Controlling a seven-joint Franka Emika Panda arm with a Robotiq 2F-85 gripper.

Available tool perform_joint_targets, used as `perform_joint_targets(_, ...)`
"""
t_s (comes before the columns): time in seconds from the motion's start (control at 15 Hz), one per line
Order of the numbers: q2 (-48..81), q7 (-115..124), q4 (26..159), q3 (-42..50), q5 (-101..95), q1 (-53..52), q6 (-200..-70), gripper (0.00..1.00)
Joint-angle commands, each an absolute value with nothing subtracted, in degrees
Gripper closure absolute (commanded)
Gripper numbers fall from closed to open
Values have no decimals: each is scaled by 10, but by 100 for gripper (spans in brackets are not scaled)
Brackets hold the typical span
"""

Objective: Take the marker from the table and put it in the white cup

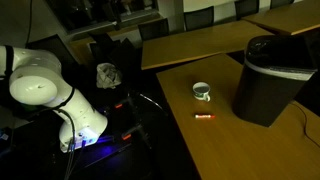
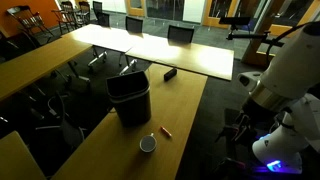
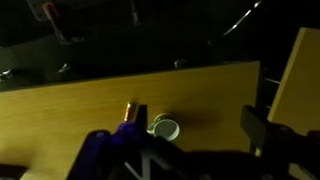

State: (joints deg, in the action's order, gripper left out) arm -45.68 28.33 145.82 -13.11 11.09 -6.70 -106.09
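Observation:
The marker (image 1: 205, 117) is a thin orange-red stick lying on the brown table (image 1: 250, 150), a little in front of the white cup (image 1: 202, 91). Both exterior views show them, marker (image 2: 165, 131) and cup (image 2: 148, 145) apart from each other. In the wrist view my gripper (image 3: 195, 116) is open and empty, well above the table (image 3: 60, 110). The cup (image 3: 165, 128) and the marker (image 3: 128, 112) lie by my one finger, partly hidden by it. My arm (image 1: 40, 90) stands off the table's side.
A big dark boxy bin (image 1: 272, 78) stands on the table close to the cup; it also shows in an exterior view (image 2: 130, 97). More tables (image 2: 150, 50) and chairs stand behind. Cables and dark gear lie by the robot base (image 2: 275, 150).

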Motion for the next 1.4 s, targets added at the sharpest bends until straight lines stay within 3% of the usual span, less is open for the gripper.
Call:
perform_joint_targets(0.0, -458, 276, 1456, -140, 118, -54, -1058, 0)
perform_joint_targets(0.27, -444, 265, 1455, -134, 117, -51, -1069, 0)
perform_joint_targets(0.53, -384, 240, 1467, -117, 103, -19, -1177, 0)
perform_joint_targets(1.0, -122, 192, 1427, -66, 44, 37, -1403, 0)
perform_joint_targets(1.33, 40, 198, 1363, -25, -11, 34, -1489, 0)
